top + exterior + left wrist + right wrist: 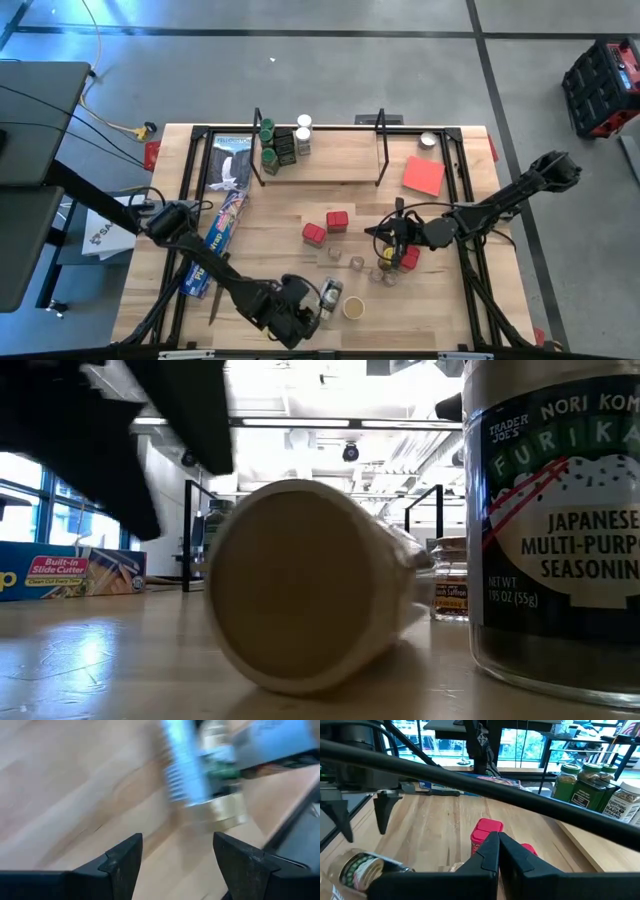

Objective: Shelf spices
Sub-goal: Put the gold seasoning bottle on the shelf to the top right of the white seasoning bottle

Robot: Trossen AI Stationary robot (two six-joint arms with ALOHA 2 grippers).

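Observation:
A clear jar (330,294) lies on its side near the table's front edge, and a tan-lidded jar (353,307) sits beside it. My left gripper (317,302) hovers open just short of the lying jar (360,867); the left wrist view shows this jar (215,785) blurred ahead of the gripper (177,860). My right gripper (380,233) is shut and holds nothing, above the table's middle near red tins (487,831). On the shelf (330,165) at the back stand several green- and white-lidded jars (285,140).
A long blue box (225,225) lies at the left and a red card (423,175) at the back right. Red tins (325,228) and small clear jars (385,272) are scattered mid-table. A tall furikake jar (560,530) stands at the front edge.

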